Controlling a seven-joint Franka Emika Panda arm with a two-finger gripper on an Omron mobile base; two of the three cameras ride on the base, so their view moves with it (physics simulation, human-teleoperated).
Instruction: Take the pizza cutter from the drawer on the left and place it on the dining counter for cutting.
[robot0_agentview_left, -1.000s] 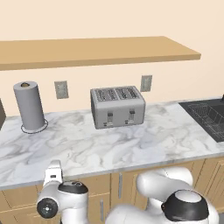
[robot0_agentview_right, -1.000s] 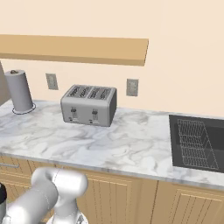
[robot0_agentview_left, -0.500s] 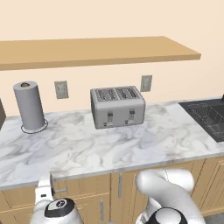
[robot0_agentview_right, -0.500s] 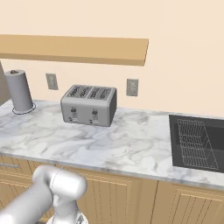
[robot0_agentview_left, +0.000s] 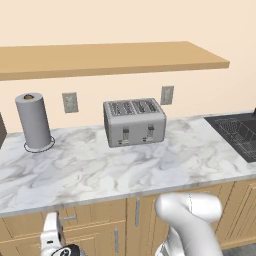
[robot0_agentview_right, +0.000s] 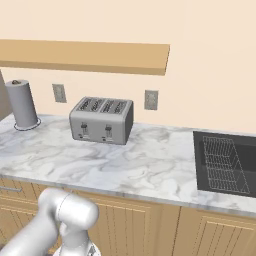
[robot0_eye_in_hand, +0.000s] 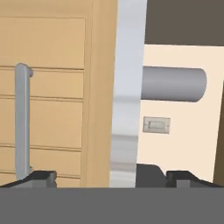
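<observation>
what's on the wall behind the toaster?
Beige wall with two sockets, one to the left of the toaster, one to its right, under the wooden shelf. The wall directly behind the toaster is bare.

Both base views look forward and down on the same wall-side marble worktop (robot0_agentview_left: 100, 175), one from the left, one from the right, sharing the toaster (robot0_agentview_left: 134, 121), paper towel roll (robot0_agentview_left: 34, 121) and wooden shelf (robot0_agentview_left: 110, 58). The hand view is rolled sideways, close against a light-wood cabinet front (robot0_eye_in_hand: 52, 100) with its bar pull (robot0_eye_in_hand: 22, 120) running vertically
</observation>
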